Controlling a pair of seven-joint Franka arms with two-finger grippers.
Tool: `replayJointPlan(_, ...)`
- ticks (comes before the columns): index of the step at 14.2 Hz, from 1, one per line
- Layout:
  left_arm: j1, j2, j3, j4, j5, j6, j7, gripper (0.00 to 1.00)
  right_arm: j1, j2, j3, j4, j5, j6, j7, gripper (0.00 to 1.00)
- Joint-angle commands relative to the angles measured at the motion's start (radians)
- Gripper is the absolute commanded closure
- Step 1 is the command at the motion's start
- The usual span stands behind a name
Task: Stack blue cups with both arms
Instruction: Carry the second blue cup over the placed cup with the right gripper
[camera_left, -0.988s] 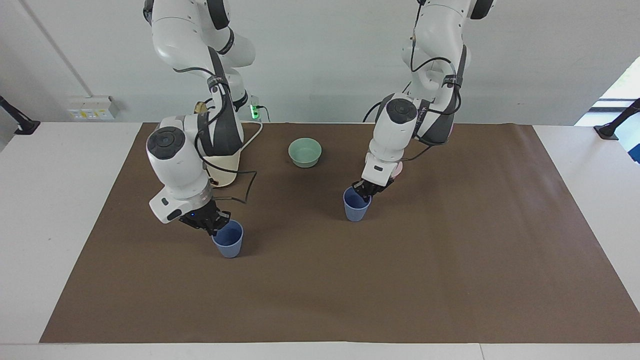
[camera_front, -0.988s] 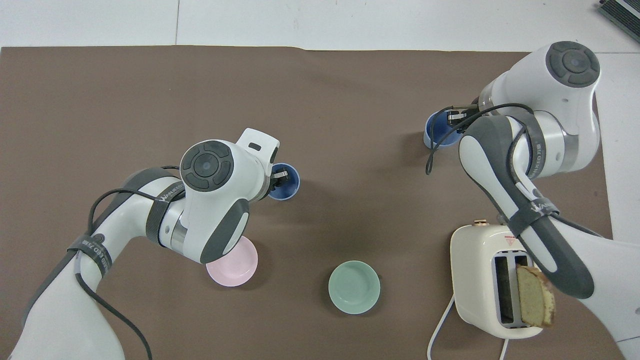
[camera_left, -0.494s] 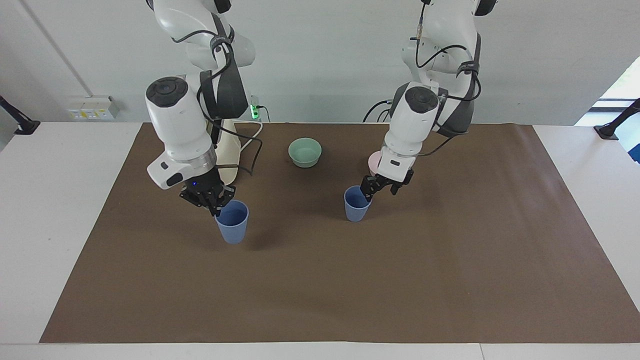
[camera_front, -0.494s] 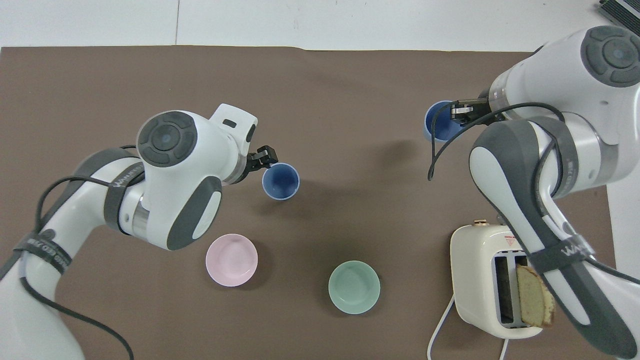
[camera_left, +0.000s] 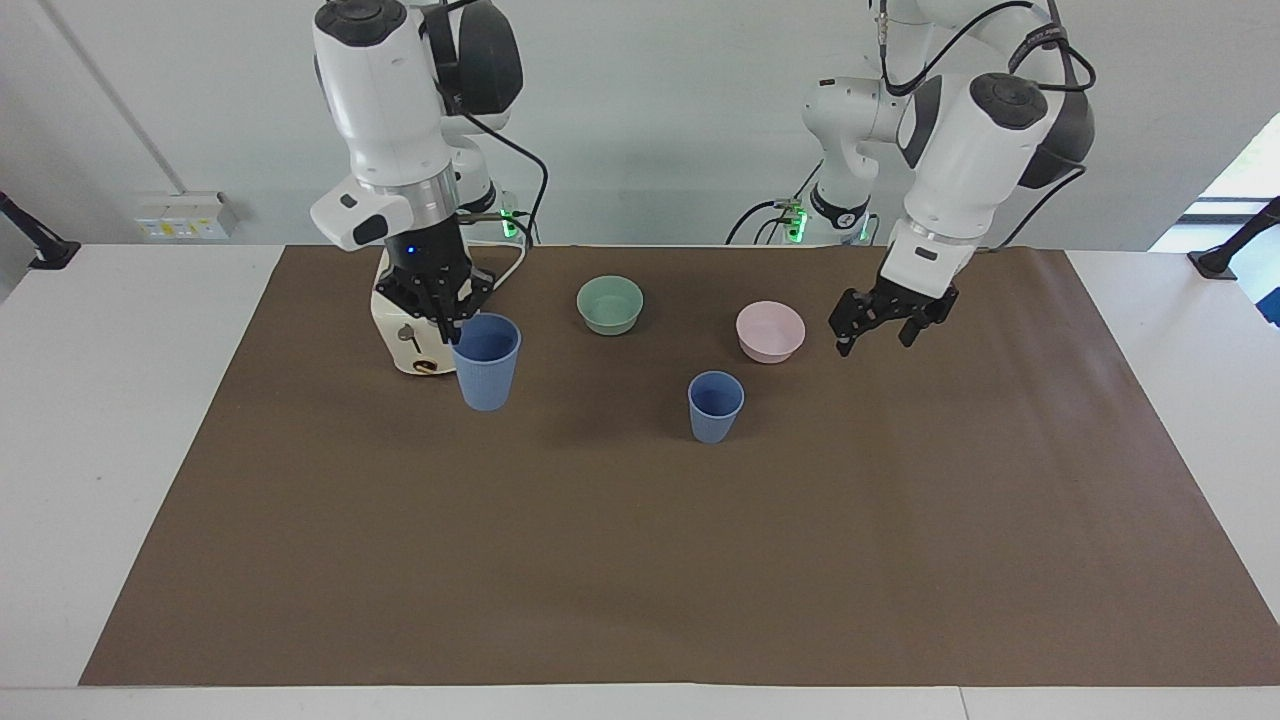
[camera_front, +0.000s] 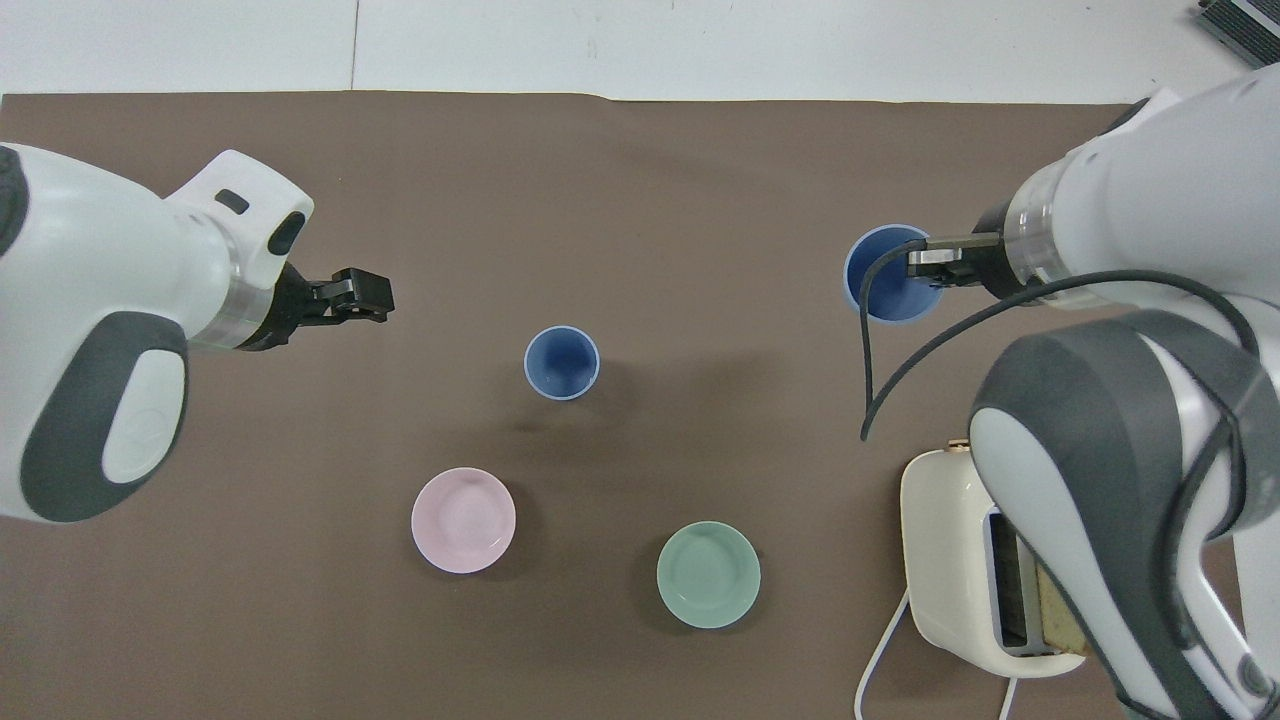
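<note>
My right gripper is shut on the rim of one blue cup and holds it upright in the air, over the mat beside the toaster. In the overhead view this cup hangs at the right gripper. The other blue cup stands upright on the brown mat by itself, farther from the robots than the pink bowl; it also shows in the overhead view. My left gripper is open and empty, raised over the mat toward the left arm's end, apart from that cup. It shows in the overhead view too.
A pale pink bowl and a pale green bowl sit on the mat nearer to the robots than the standing cup. A cream toaster holding a bread slice stands toward the right arm's end. The brown mat covers the table.
My right gripper has lifted its blue cup off the mat and risen. My left gripper has let go of the other cup and moved up and away toward the left arm's end.
</note>
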Motion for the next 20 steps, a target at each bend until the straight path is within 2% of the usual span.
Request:
replayJointPlan(1,0.070,-0.053,-0.009,-0.007,0.010,-0.070,0.176,0.00,-0.009,-0.011,0.062,-0.020,0.022,-0.001,0.063,1.00)
replayJointPlan(3,0.106,-0.062,-0.008,0.039,0.010,-0.158,0.316,0.00,0.030,0.004,0.094,-0.012,0.035,0.014,0.129,1.00)
replayJointPlan(5,0.159,-0.065,-0.005,0.091,0.010,-0.227,0.390,0.00,0.125,0.030,0.093,0.000,0.016,0.024,0.236,1.00)
replayJointPlan(9,0.186,-0.042,-0.008,0.243,0.020,-0.375,0.422,0.00,0.282,0.102,0.093,0.031,-0.033,0.044,0.399,1.00)
replayJointPlan(10,0.183,-0.037,-0.009,0.246,0.017,-0.374,0.424,0.00,0.315,0.122,0.093,0.032,-0.051,0.060,0.431,1.00)
replayJointPlan(12,0.188,-0.054,-0.009,0.215,0.015,-0.374,0.418,0.00,0.323,0.145,0.093,0.032,-0.056,0.100,0.444,1.00)
replayJointPlan(16,0.180,-0.054,-0.011,0.217,0.015,-0.382,0.415,0.00,0.320,0.251,0.093,0.149,-0.048,0.114,0.464,1.00)
replayJointPlan(20,0.197,-0.054,-0.009,0.217,0.015,-0.385,0.415,0.00,0.319,0.311,0.095,0.175,-0.039,0.143,0.484,1.00)
